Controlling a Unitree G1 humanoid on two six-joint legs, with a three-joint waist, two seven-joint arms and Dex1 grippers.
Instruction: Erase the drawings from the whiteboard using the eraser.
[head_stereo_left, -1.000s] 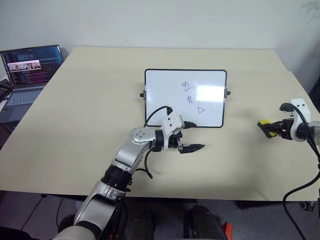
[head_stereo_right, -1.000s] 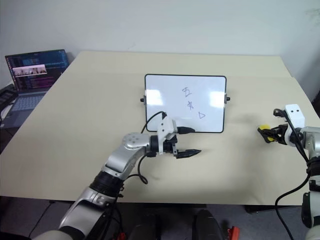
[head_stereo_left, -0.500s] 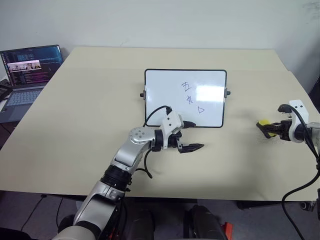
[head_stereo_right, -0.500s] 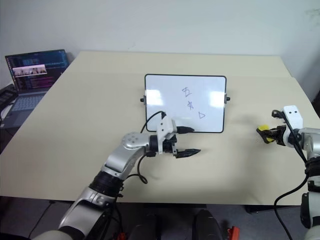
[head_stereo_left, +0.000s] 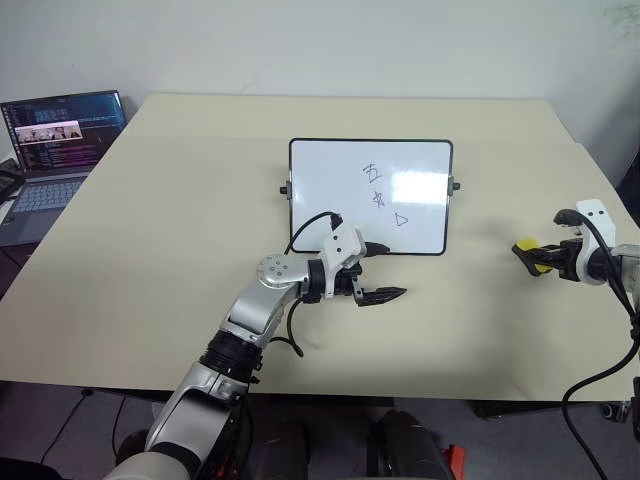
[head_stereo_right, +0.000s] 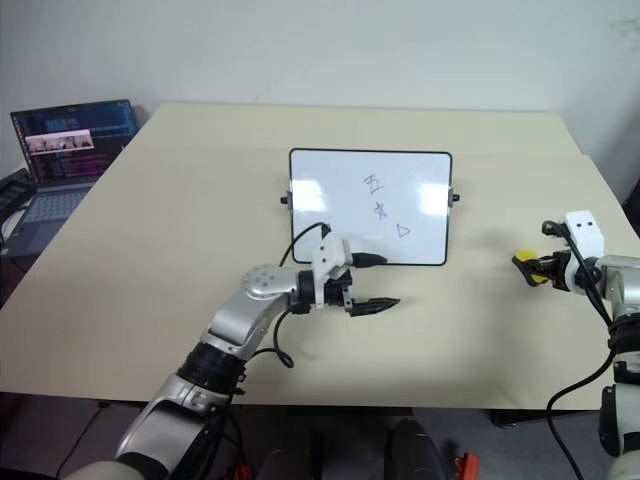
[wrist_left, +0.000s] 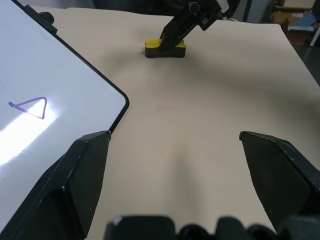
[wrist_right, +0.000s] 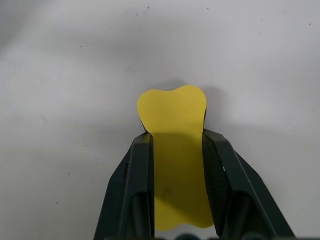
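While one eraser (wrist_right: 173, 150) sits clamped, three drawings (head_stereo_left: 384, 197) on one whiteboard (head_stereo_left: 330, 190).

Head stereo pair: high, looking forward and down over table (head_stereo_left: 150, 250), whiteboard (head_stereo_left: 340, 180) mid-frame in both. Left wrist view: low, skimming table toward eraser (wrist_left: 165, 48), sharing whiteboard corner. Right wrist view: close, straight down on eraser.
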